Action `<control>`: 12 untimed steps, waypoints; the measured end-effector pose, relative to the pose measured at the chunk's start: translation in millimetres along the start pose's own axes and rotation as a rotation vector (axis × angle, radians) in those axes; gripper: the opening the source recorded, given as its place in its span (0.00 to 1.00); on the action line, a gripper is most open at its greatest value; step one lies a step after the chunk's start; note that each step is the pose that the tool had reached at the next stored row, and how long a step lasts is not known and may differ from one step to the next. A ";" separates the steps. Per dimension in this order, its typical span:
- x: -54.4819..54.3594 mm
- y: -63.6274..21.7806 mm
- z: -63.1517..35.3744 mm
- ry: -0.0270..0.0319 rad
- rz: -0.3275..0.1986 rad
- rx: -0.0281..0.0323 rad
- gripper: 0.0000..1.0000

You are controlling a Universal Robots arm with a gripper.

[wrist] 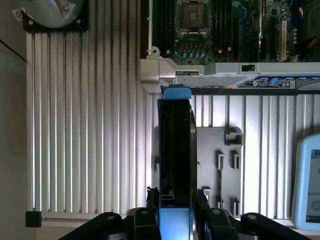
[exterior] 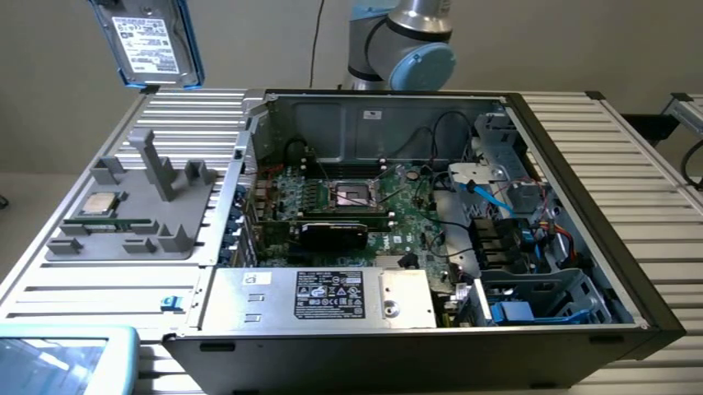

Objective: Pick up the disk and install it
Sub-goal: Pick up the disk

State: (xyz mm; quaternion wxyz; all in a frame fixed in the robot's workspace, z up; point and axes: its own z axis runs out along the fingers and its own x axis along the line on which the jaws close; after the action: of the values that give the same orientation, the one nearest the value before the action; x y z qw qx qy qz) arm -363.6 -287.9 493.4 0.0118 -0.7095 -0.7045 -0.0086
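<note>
Aloft, the hand (wrist: 176, 202) around the disk (exterior: 157, 41), above the grey fixture (exterior: 123, 188).

Exterior view: disk (exterior: 154, 41) top cut by upper edge, label print unreadable; grey fixture (wrist: 210, 145) clear below disk.

A plain beige wall (exterior: 549, 41) stands behind a ribbed silver metal table (exterior: 615, 140), evenly lit. A thin black cable (exterior: 319, 41) hangs down the wall. Pale floor (exterior: 28, 206) shows at the exterior view's left.
</note>
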 end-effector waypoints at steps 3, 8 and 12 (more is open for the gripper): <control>0.0 0.1 -0.1 0.0000 0.000 0.0002 0.37; -7.3 13.6 -2.1 -0.0001 0.000 0.0006 0.37; -15.1 28.6 -7.2 -0.0001 0.000 0.0032 0.37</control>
State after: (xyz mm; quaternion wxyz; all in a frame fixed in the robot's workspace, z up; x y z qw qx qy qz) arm -335.0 -303.3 500.0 0.0129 -0.7095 -0.7045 -0.0075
